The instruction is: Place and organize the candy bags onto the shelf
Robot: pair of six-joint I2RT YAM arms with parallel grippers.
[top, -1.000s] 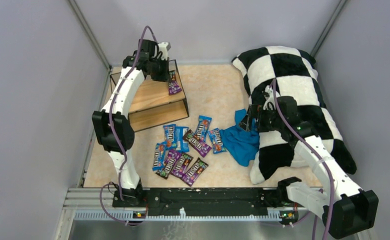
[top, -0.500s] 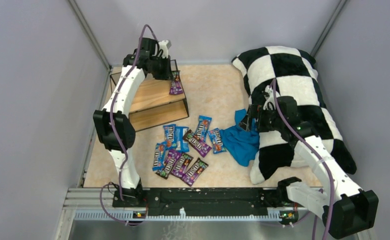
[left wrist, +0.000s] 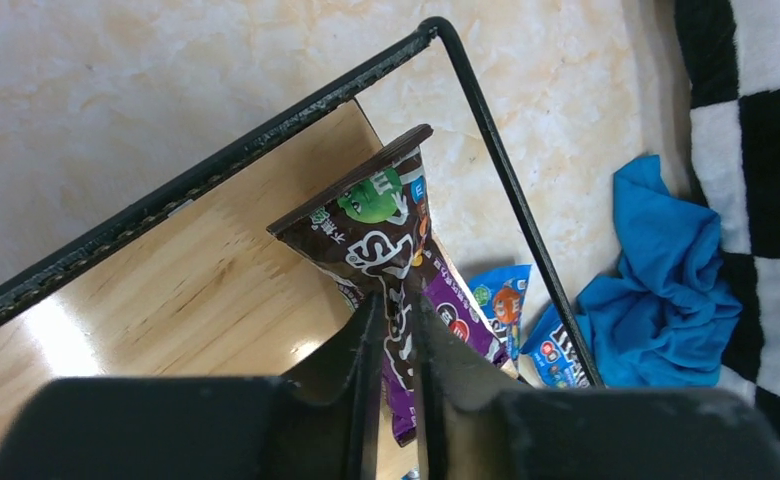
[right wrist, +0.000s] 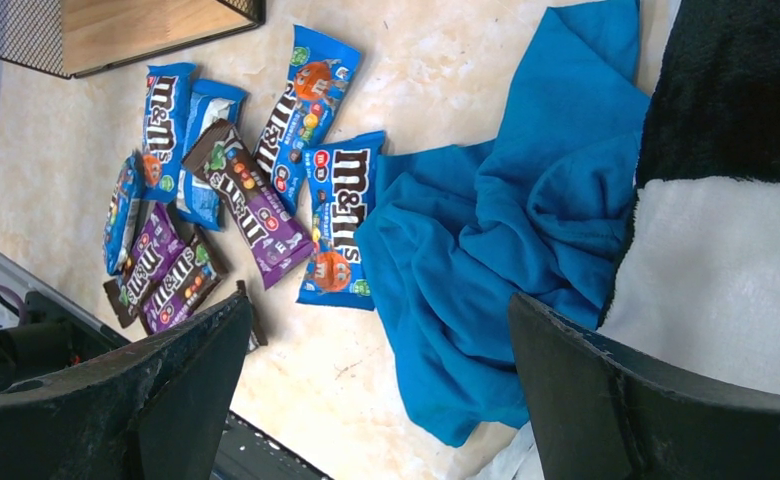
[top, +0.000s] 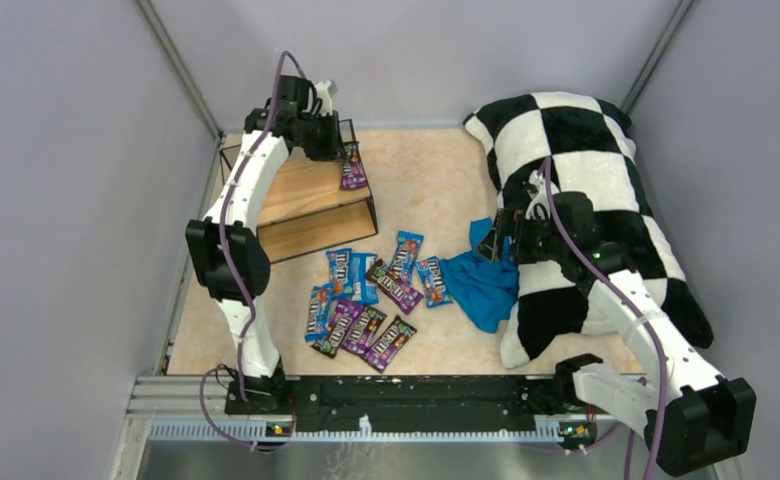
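While the left gripper (left wrist: 391, 330) pinches one purple candy bag (top: 352, 170) at the corner of the shelf (top: 296, 195), upper left | right gripper (right wrist: 381, 335) spread wide | bag looks light, slippery, bendy; grab its flat middle.

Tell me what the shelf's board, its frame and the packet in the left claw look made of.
Light shelf board: likely wood, visible grain, soft sheen. Thin black frame: probably metal wire, matte. Dark brown candy packet: glossy printed plastic film, by its shine.

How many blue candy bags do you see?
5 blue candy bags: two side by side nearest the shelf, one right of them, one beside the blue cloth, one at the pile's left. Others may be hidden.
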